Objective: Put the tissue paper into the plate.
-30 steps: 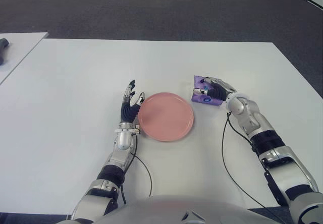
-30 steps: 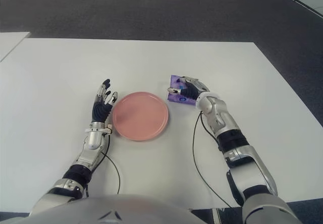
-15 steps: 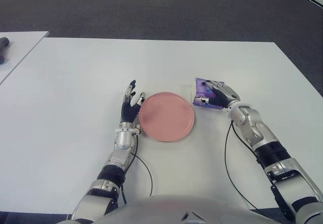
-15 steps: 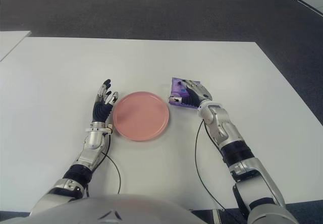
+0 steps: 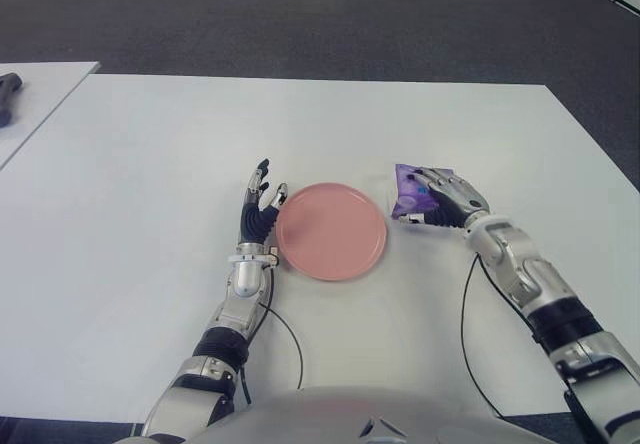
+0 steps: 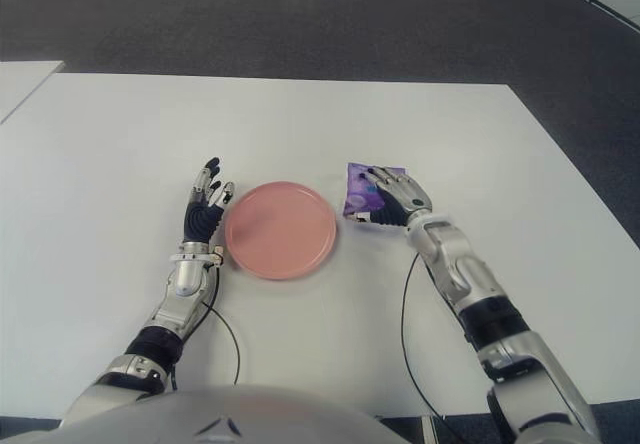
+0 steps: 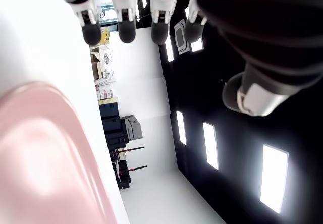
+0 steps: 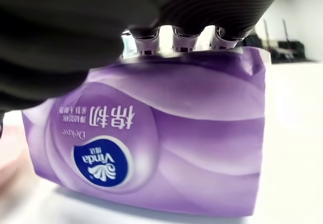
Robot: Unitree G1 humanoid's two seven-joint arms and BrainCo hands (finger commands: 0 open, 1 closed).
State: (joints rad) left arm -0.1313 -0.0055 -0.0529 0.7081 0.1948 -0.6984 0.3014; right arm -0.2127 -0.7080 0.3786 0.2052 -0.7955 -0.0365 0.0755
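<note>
Tissue pack (image 5: 411, 191) under right hand (image 5: 445, 198), fingers clamped on it, beside pink plate (image 5: 331, 231)

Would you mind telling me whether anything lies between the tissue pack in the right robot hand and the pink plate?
Nothing visible does. The right robot hand grips the purple tissue pack just right of the pink plate, with only bare white table between them. The left robot hand shows open at the plate's far, left side.

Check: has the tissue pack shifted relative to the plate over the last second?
Yes. The tissue pack, gripped by the right hand, now shows slightly farther right of the pink plate, a wider gap between them.
</note>
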